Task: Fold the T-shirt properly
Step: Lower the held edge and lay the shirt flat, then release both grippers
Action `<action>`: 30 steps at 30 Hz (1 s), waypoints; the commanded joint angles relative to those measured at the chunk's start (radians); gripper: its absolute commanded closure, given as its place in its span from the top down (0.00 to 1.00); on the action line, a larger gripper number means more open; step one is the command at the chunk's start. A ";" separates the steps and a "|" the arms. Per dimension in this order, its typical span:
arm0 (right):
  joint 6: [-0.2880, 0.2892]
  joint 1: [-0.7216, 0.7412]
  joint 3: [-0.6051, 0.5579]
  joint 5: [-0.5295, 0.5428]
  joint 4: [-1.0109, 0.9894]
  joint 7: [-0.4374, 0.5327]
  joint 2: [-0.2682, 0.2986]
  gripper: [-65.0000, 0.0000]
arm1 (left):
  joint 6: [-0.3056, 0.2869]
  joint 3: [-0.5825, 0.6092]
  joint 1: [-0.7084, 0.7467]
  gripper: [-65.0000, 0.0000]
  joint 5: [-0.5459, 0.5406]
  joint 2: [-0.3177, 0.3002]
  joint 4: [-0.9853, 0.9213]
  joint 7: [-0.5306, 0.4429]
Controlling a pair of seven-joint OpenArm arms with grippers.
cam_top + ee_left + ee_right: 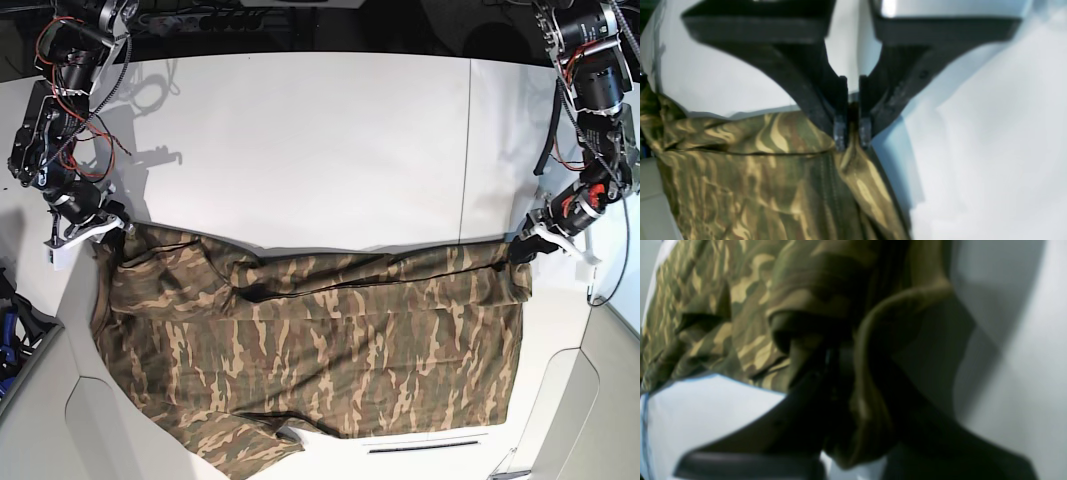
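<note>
No words, labels, brand marks, numbers or signs can be read in any of the three views; the camouflage T-shirt carries only its patterned patches, and both wrist views are too blurred to show any lettering

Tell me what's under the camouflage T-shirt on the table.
The olive, brown and tan camouflage fabric T-shirt lies on the white table, which shows all around it. Whatever else might sit beneath the cloth is covered and cannot be seen.
</note>
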 commanded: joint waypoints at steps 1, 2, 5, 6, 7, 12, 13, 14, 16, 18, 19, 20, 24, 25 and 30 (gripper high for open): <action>0.008 0.011 0.011 0.024 0.037 -0.007 0.013 0.00 | -0.009 -0.003 -0.018 0.00 -0.035 -0.023 0.032 0.014; 0.008 0.011 0.017 0.041 0.052 -0.034 0.015 0.00 | -0.009 -0.003 -0.016 0.00 -0.044 -0.026 0.048 0.045; 0.008 0.008 0.024 0.105 0.084 -0.102 0.026 0.00 | -0.009 -0.003 0.008 0.00 -0.082 -0.035 0.112 0.124; 0.008 0.003 0.024 0.122 0.092 -0.117 0.029 0.00 | -0.009 -0.003 0.028 0.00 -0.100 -0.042 0.140 0.135; 0.008 -0.005 0.024 0.133 0.105 -0.125 0.029 0.00 | -0.009 -0.003 0.052 0.00 -0.114 -0.048 0.169 0.136; 0.008 -0.082 0.024 0.141 0.183 -0.128 0.028 0.00 | -0.009 -0.006 0.172 0.00 -0.160 -0.074 0.310 0.134; 0.008 -0.101 0.024 0.143 0.202 -0.128 0.028 0.00 | -0.009 -0.011 0.189 0.00 -0.161 -0.073 0.330 0.134; 0.008 -0.122 0.024 0.155 0.223 -0.128 0.029 0.00 | -0.009 -0.011 0.204 0.00 -0.162 -0.074 0.347 0.134; 0.008 -0.166 0.024 0.179 0.269 -0.129 0.029 0.00 | -0.009 -0.011 0.230 0.00 -0.161 -0.074 0.373 0.135; 0.008 -0.213 0.024 0.189 0.318 -0.129 0.029 0.00 | -0.009 -0.011 0.258 0.00 -0.161 -0.074 0.396 0.135; 0.008 -0.235 0.024 0.190 0.341 -0.129 0.029 0.00 | -0.009 -0.011 0.271 0.00 -0.161 -0.073 0.409 0.136; 0.008 -0.255 0.024 0.190 0.364 -0.129 0.028 0.00 | -0.009 -0.011 0.285 0.00 -0.162 -0.074 0.423 0.138; 0.008 -0.322 0.024 0.193 0.445 -0.132 0.029 0.00 | -0.009 -0.019 0.346 0.00 -0.163 -0.073 0.506 0.142; 0.008 -0.340 0.024 0.193 0.464 -0.133 0.029 0.00 | -0.009 -0.028 0.367 0.00 -0.164 -0.073 0.532 0.142; 0.009 -0.425 0.024 0.215 0.531 -0.154 0.032 0.00 | -0.009 -0.112 0.468 0.00 -0.166 -0.067 0.631 0.142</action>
